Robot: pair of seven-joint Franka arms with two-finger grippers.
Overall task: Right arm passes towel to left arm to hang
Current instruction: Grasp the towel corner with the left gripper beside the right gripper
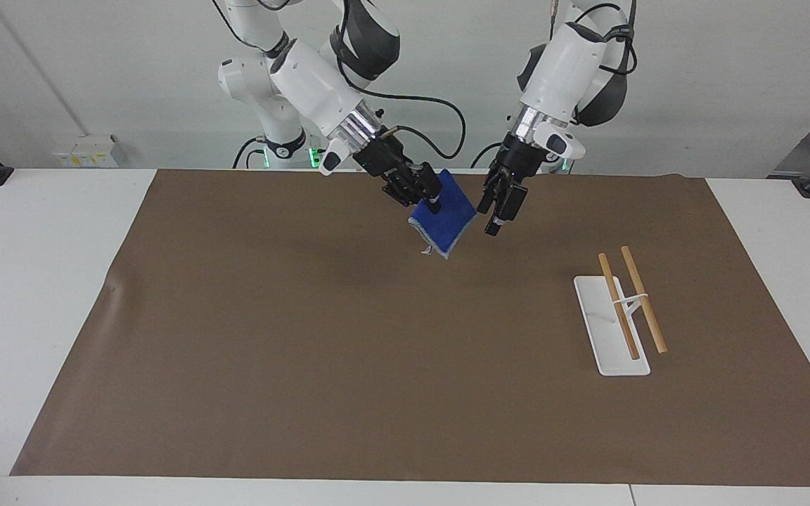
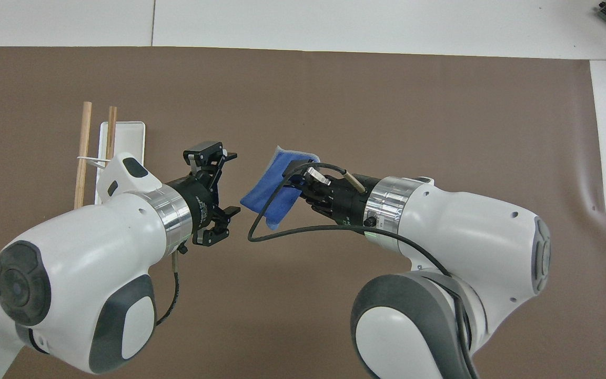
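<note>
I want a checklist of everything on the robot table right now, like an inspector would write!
Surface: brown mat over a white table.
Job's things: blue towel held in the air; white rack with two wooden rods toward the left arm's end.
Clutter: nothing seen.
Grippers: right tool shut on the towel; left tool open, just beside the towel, not touching it.
Cables: black cable loops from the right wrist.
Surroundings: white wall.
</note>
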